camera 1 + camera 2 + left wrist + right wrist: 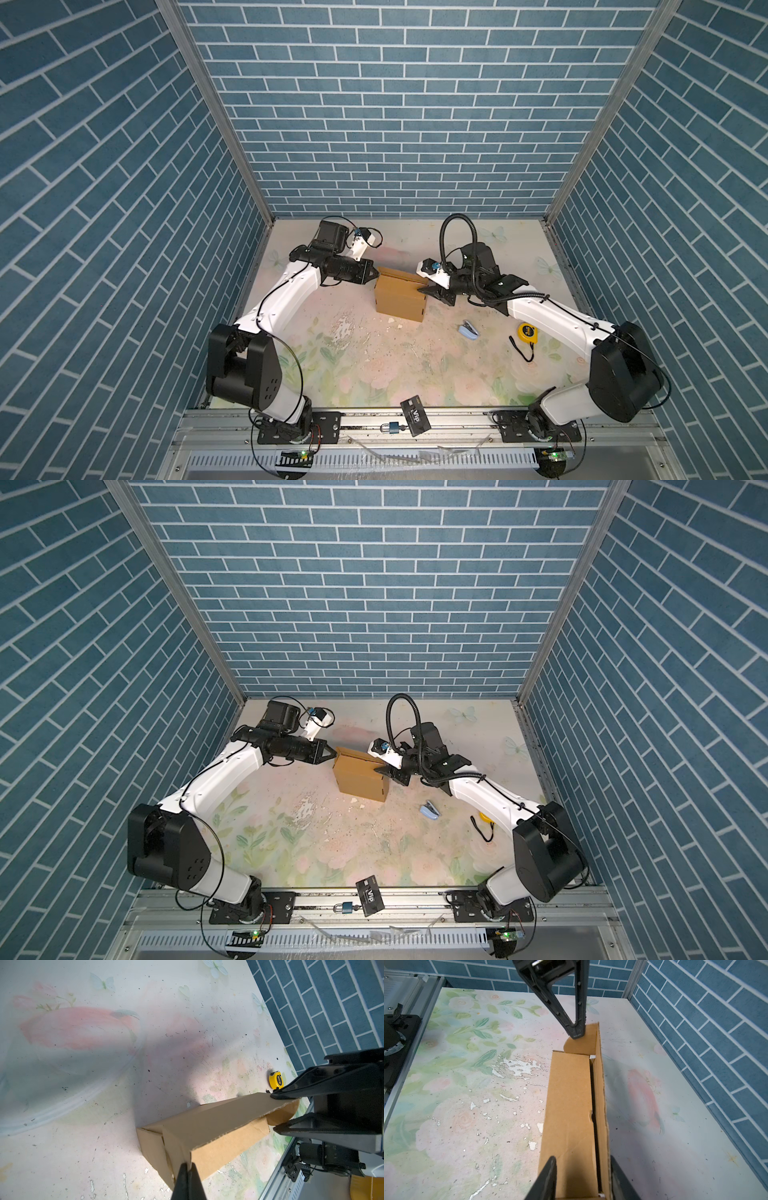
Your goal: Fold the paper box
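Closest in, my left tool [188,1167] is closed at a flap corner of the paper box [399,299], mid-frame from above, right tool [582,1158] clamping the opposite end; light, stiff card, I reckon, best pinched at flap edges.

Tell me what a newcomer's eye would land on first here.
The tan paper box standing mid-table, half folded, draws the eye first. The shut left gripper touches its far-left corner flap while the right gripper clasps its right end. Blue brick-pattern walls enclose everything.
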`<state>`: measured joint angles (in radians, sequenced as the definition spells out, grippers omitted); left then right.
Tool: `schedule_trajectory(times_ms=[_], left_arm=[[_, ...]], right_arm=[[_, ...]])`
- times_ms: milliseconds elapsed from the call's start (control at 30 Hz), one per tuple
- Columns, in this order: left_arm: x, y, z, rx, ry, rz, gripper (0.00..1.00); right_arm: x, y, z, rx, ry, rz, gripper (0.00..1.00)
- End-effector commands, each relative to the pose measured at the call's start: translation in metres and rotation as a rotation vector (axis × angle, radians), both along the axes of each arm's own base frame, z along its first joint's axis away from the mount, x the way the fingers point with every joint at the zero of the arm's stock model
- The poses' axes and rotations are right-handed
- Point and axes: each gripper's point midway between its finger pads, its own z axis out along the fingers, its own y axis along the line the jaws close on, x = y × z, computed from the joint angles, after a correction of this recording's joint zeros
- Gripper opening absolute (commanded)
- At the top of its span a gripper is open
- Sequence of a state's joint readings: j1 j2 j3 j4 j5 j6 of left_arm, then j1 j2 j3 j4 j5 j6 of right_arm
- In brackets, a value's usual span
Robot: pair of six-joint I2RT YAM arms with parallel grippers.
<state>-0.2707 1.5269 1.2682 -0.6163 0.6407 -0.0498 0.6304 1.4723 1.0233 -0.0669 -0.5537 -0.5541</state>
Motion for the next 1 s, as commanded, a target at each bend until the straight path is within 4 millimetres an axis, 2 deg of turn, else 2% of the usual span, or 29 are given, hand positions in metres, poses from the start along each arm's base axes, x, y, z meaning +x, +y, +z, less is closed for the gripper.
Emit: schedule_trajectory(times_ms=[0, 633, 967], left_arm=[[-0.012, 0.001, -0.019, 0.022, 0.063, -0.009, 0.00], [-0.022, 0.005, -0.029, 0.031, 0.025, -0.024, 0.00], [-0.031, 0.006, -0.040, 0.032, 0.036, -0.032, 0.00]], right_arm=[[-0.008, 0.001, -0.011, -0.014, 0.025, 0.022, 0.39], [-0.018, 0.001, -0.022, -0.030, 0.009, 0.010, 0.34], [-0.018, 0.001, -0.029, -0.040, -0.010, -0.015, 0.33]])
